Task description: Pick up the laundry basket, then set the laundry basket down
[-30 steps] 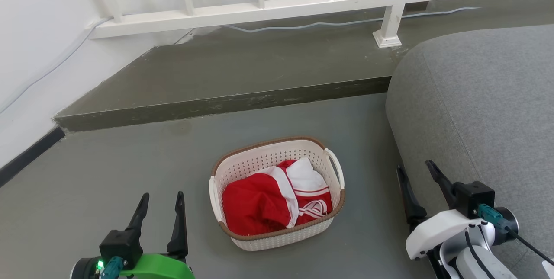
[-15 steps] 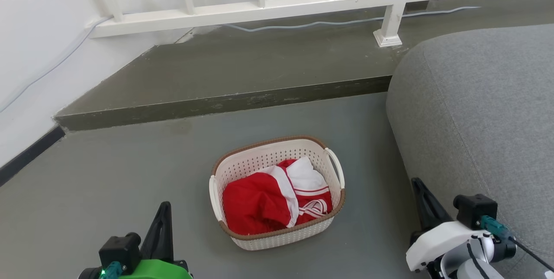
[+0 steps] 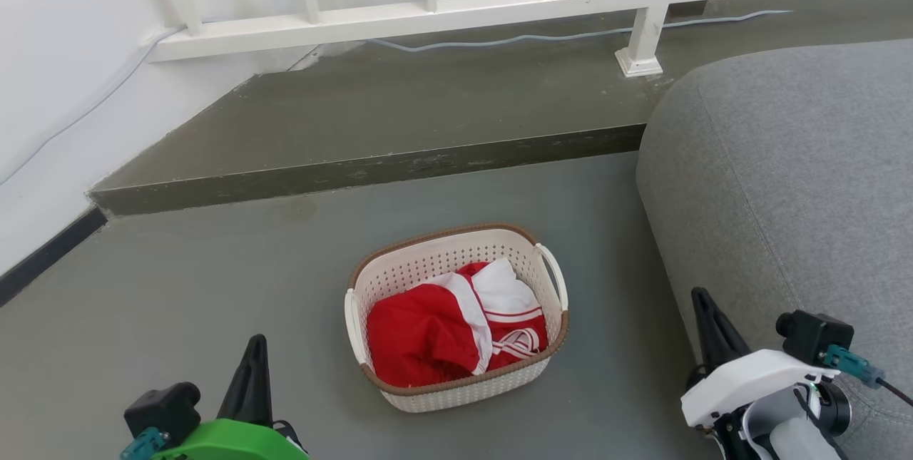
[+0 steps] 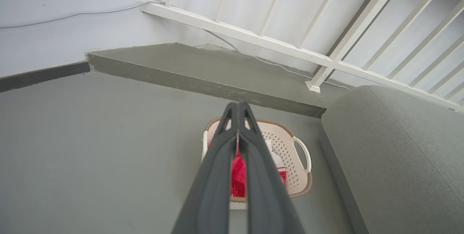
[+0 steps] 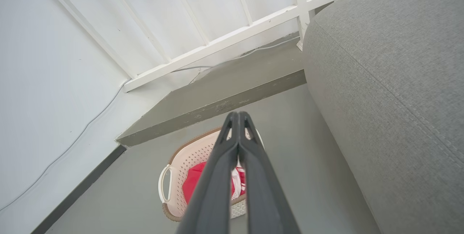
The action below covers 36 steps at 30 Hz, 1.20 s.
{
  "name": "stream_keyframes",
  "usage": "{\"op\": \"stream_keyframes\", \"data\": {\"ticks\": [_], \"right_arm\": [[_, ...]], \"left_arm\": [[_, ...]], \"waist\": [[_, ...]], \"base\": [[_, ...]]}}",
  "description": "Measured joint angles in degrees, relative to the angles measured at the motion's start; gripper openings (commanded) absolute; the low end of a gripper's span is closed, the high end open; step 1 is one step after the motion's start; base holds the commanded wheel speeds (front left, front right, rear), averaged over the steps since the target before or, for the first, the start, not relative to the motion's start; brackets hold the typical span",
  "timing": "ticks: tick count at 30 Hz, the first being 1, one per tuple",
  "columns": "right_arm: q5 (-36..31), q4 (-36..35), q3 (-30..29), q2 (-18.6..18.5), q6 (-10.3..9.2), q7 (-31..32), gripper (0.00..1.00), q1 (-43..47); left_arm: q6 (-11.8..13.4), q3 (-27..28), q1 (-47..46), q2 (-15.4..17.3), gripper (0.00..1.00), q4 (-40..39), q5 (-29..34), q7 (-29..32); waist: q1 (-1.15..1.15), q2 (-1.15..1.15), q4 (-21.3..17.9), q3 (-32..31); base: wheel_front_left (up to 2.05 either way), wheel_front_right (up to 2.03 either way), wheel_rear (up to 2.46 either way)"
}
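Laundry basket [image 3: 428, 269]: small cream-white perforated plastic tub with a brown woven-look rim. It sits flat on the grey floor [image 3: 214, 282], centred ahead of the robot and just short of the raised concrete step [image 3: 371, 118]. A crumpled red-and-white garment [image 3: 428, 339] lies inside, below the rim, so it shouldn't snag a lift. One white side handle [image 3: 555, 274] faces the grey fabric sofa [image 3: 784, 182], near it but apart; the other [image 3: 351, 324] faces open floor. My read: the handles lie left and right of the robot, so each arm gets one, which suits a two-arm lift.

Left gripper [image 3: 255, 347]: low on the basket's left, well apart from it. Fingers pressed together tip to tip, holding and touching nothing.

Right gripper [image 3: 701, 297]: low on the right, between basket and sofa, near the sofa's edge; I can't tell if it brushes the fabric. Fingers likewise together, empty.

Judgement: basket already lifted and set down. Both sets of jaws have let go and shut.
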Motion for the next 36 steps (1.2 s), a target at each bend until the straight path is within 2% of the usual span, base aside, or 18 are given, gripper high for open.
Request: {"op": "stream_keyframes", "data": {"ticks": [36], "right_arm": [[22.8, -0.2, -8.7, 1.8, 4.03, 6.3, 0.0, -0.8]], "left_arm": [[-2.9, 5.5, -1.8, 0.0, 0.0, 1.7, -23.9, 6.3]], "waist": [[0.0, 0.0, 0.0, 0.1]], "base": [[0.0, 0.0, 0.0]]}}
